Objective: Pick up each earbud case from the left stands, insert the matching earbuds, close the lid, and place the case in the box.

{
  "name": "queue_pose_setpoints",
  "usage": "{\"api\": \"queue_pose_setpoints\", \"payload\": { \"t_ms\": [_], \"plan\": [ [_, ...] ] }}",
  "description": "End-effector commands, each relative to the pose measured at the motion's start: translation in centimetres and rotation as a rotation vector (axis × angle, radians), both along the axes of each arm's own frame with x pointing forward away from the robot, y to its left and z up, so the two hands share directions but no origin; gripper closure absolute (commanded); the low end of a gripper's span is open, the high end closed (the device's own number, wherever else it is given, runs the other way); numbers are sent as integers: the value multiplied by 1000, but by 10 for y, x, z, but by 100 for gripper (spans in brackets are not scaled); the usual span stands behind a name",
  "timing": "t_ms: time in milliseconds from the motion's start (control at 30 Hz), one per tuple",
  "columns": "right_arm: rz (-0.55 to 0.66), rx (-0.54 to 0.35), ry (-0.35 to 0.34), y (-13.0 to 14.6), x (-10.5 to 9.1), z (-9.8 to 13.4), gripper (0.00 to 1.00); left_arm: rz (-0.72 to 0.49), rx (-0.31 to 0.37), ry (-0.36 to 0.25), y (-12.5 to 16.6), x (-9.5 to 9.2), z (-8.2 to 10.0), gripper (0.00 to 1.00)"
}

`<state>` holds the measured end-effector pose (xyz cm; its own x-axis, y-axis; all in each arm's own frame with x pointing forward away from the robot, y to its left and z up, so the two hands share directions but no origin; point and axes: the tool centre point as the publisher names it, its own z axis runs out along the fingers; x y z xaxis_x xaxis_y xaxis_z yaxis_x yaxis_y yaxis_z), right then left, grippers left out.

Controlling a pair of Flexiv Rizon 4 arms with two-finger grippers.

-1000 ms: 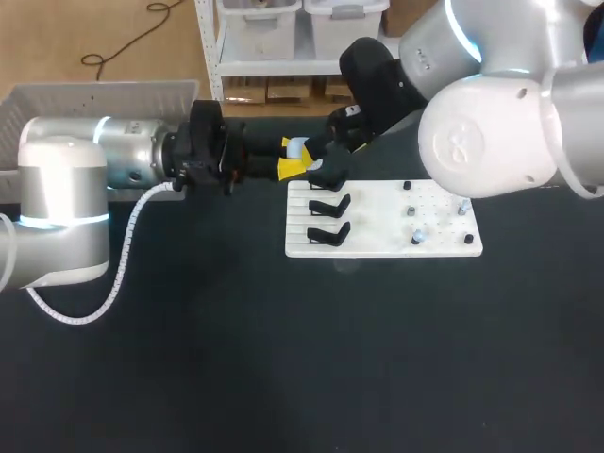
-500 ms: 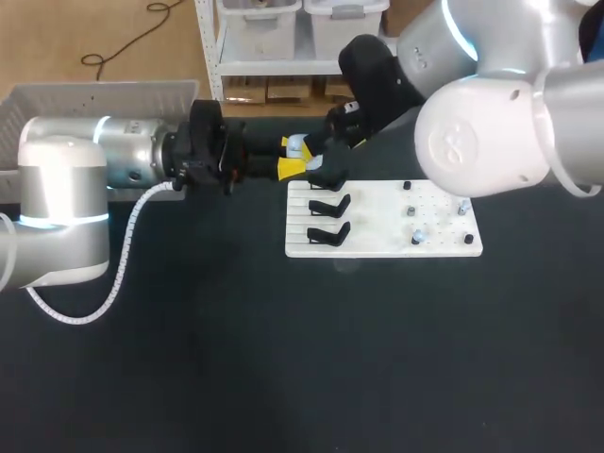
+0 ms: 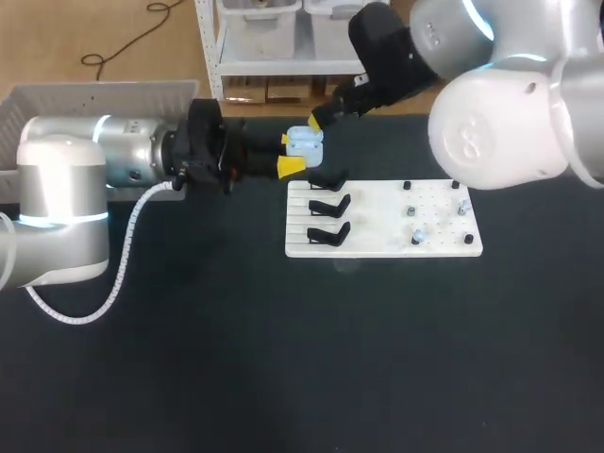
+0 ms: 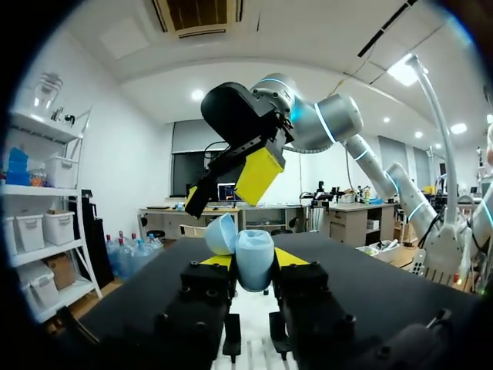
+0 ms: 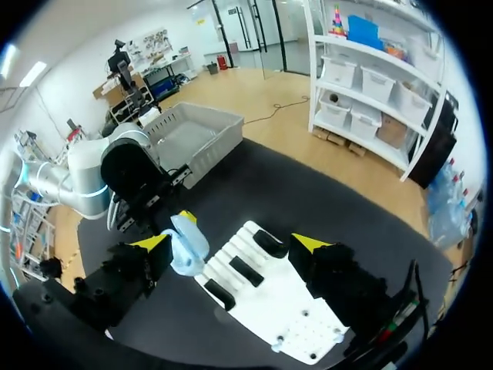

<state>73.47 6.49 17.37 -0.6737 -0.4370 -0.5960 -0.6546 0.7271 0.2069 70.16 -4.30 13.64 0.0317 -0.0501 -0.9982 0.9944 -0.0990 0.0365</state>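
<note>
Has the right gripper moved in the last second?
Yes. In the head view the right gripper has drawn away from the white stand board, going up the view from its far edge.

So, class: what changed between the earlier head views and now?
The right gripper pulled back from the earbud case toward the table's far edge, open and empty. The left gripper stayed shut on the case, lid open; the white board did not move.

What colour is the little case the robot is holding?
Pale blue. The case shows best in the left wrist view, in the left gripper.
</note>
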Motion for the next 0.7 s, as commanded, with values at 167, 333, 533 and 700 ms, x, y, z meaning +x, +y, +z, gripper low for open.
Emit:
{"api": "queue_pose_setpoints", "payload": {
  "t_ms": [167,333,533,700],
  "plan": [
    [-39,-161,-29,-36,-16,22,0,-11,-42,-63,7,-3,7,100],
    [-95,-220,13,-76,-19,17,0,-13,-45,-74,10,-2,8,100],
    [-177,-313,76,-122,-29,-8,0,-12,-43,-81,11,-1,8,100],
    [-210,-446,118,-148,-44,-38,0,-12,-43,-81,11,-1,8,100]
  ]
}}
